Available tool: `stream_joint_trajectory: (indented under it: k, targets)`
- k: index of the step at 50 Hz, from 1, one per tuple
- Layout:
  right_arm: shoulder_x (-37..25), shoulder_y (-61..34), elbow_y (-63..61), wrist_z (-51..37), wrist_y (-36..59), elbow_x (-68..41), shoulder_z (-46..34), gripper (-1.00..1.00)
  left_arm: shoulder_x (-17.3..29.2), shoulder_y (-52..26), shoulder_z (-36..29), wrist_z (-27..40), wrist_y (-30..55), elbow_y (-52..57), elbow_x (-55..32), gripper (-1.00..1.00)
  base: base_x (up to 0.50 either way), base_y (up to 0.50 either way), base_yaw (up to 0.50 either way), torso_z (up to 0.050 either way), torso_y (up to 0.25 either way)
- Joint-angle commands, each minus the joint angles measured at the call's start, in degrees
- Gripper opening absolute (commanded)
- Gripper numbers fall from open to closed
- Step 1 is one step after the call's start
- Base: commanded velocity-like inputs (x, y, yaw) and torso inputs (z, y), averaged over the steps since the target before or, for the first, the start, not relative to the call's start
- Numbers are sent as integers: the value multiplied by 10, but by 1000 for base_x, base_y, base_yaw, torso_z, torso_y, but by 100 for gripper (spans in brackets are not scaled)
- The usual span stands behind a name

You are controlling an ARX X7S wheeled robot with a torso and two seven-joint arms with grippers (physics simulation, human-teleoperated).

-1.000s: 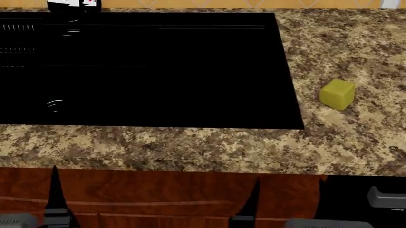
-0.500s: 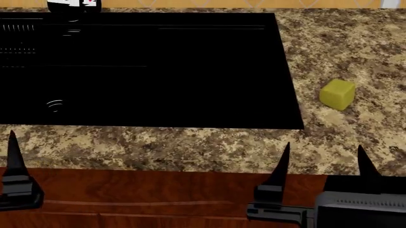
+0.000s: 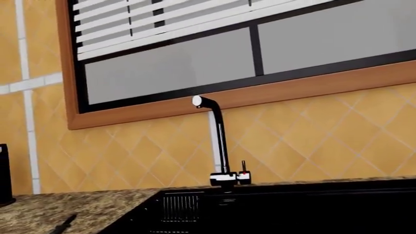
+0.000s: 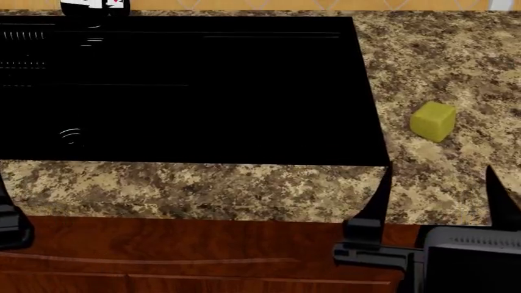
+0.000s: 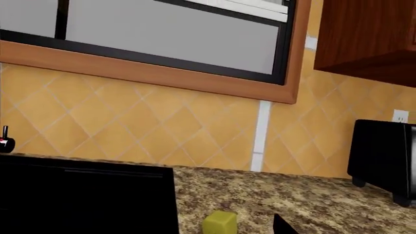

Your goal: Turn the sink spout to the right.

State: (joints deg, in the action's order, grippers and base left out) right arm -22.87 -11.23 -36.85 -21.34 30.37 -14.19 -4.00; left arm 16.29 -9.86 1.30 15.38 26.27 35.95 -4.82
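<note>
Spout (image 3: pixel 219 141) stands upright at the sink's (image 4: pixel 244 91) far edge. Right gripper (image 4: pixel 440 195) fingers spread near the tabletop (image 4: pixel 244 189); left gripper (image 4: pixel 10 223) state apparently hidden.

From our head we look down on the sink (image 4: pixel 187 91); both wrist cameras, seemingly low, face the tiled wall (image 3: pixel 312 141).

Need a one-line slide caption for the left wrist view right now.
Left wrist view: the sink spout stands upright behind the sink, below the window, untouched.
</note>
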Motion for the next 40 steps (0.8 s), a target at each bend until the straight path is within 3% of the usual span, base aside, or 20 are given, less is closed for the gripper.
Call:
stream_joint_trajectory:
  k: [1, 21, 26, 40]
  targets:
    - [-5, -7, -4, -4, 8, 0, 2, 100, 4, -1, 4, 4, 3, 2, -3, 100, 0, 0, 0, 0, 0]
    - [-1, -8, -17, 4, -20, -21, 17, 100, 0, -7, 16, 11, 10, 10, -21, 100, 0, 8, 0, 0, 0]
    - [-2, -3, -11, 8, -31, -18, 12, 100, -8, -16, 27, 4, 34, 28, -56, 100, 0, 500, 0, 0, 0]
    - [-4, -1, -10, 3, -30, -16, 11, 100, 0, -15, 13, 11, 32, 29, -40, 100, 0, 500, 0, 0, 0]
